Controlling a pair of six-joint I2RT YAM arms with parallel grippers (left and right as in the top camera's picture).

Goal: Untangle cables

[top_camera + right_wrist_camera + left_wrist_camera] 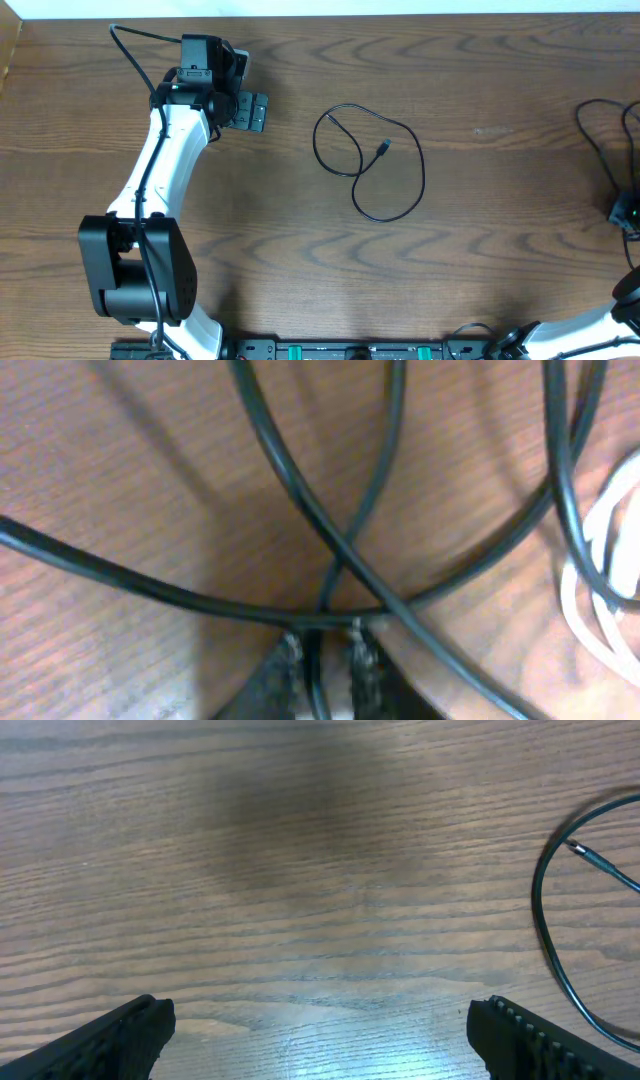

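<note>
One black cable (366, 163) lies by itself in a loose loop at the middle of the table, its small plug (385, 147) inside the loop. Part of this loop (548, 925) and another plug (588, 854) show at the right of the left wrist view. My left gripper (260, 110) hovers open over bare wood to the left of it, fingers (125, 1038) wide apart. At the far right edge, tangled black cables (597, 140) cross each other. My right gripper (325, 645) is closing on one black cable (318, 678) just below that crossing. A white cable (598, 565) lies beside it.
The wooden table (470, 240) runs to a pale far edge at the top. The left arm's white link (160, 170) and black base (135, 265) take up the left side. A black rail (350, 350) runs along the front edge.
</note>
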